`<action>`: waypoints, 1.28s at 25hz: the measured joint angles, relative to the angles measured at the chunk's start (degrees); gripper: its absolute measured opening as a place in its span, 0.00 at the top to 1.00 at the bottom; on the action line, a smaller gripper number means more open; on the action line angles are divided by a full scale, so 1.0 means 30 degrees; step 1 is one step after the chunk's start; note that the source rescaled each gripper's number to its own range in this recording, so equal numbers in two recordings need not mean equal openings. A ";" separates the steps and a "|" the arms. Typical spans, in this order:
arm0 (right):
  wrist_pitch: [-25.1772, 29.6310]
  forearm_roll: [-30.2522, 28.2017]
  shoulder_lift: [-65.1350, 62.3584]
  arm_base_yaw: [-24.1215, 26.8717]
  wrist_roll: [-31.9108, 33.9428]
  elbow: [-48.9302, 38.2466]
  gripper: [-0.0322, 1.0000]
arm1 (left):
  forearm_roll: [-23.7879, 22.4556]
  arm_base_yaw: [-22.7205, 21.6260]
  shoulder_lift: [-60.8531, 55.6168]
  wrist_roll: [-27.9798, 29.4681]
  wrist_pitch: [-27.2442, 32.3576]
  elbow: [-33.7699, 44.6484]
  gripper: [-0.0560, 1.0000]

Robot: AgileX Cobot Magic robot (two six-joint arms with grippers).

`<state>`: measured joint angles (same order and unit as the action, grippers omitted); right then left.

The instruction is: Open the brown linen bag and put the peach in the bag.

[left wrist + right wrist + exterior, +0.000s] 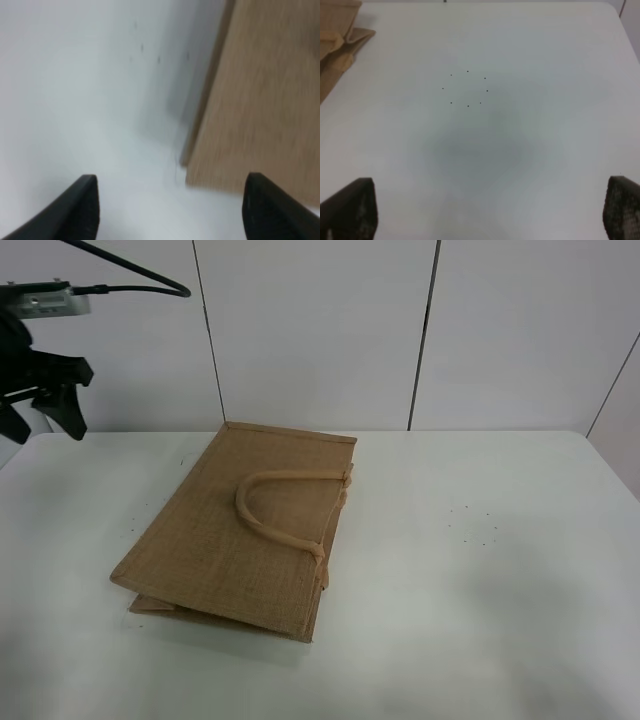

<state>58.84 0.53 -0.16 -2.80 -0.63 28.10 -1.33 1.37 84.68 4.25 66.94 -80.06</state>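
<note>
**Both grippers spread and empty, bag lying flat and closed**

We start at the left gripper. In its wrist view we see two dark fingertips set wide apart, nothing between them. The view is blurred. Below the fingers lies the white table, and a corner of the brown linen bag fills one side of the view. The gripper hangs above the table just beside that bag edge, not touching it. From the high camera we find this gripper at the far left edge, raised over the table's back corner, its black fingers pointing down, a cable looping above it.

The right gripper also shows two dark fingertips wide apart with only bare table between them. A ring of small black dots is marked on the table surface ahead of it. A folded edge of the bag shows in one corner of this view, well apart from the fingers. We do not see this gripper in the high view.

The bag lies flat on its side left of the table's middle, closed. One beige loop handle rests on its upper face. The folded side gusset shows at the near corner.

We see no peach in any view.
</note>
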 joint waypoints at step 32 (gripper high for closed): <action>0.0000 0.0000 0.0000 0.0000 0.0000 0.0000 0.00 | 0.0163 0.0000 -2.6624 -0.1288 -0.2118 1.7211 0.11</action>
<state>58.84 0.53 -0.16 -2.80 -0.63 28.10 -0.84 1.37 4.80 0.38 60.59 -28.43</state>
